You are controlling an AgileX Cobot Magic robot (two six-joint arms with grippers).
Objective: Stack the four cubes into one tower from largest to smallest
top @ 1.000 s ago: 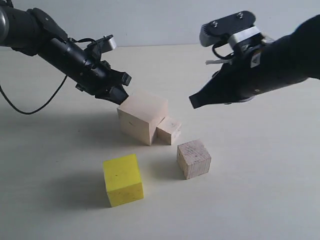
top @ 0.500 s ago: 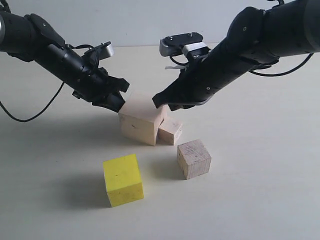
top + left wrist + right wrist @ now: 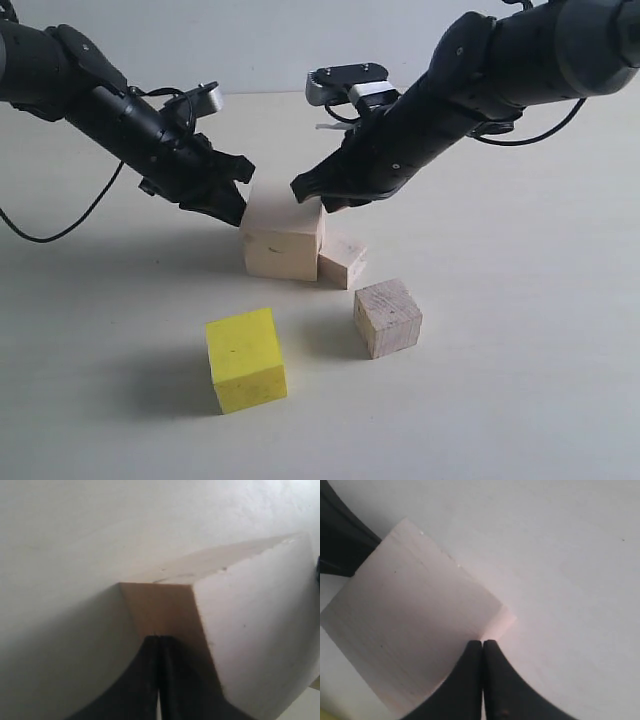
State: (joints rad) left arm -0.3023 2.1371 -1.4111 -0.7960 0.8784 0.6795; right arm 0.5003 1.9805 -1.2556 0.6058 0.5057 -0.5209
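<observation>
prog: nothing stacked, I see big cube, yellow, med, small all on table | L grip + R grip: closed tight, empty, tips on big cube

Both wrist views crop the largest cube at the frame edge and show only the tips of my left gripper and right gripper. In the exterior view my left arm and right arm run off the picture, and the smallest cube has its cube-facing side hidden, so contact there is unclear. The right wrist view has a dark shape cropped at one corner, too blurred to identify.
</observation>
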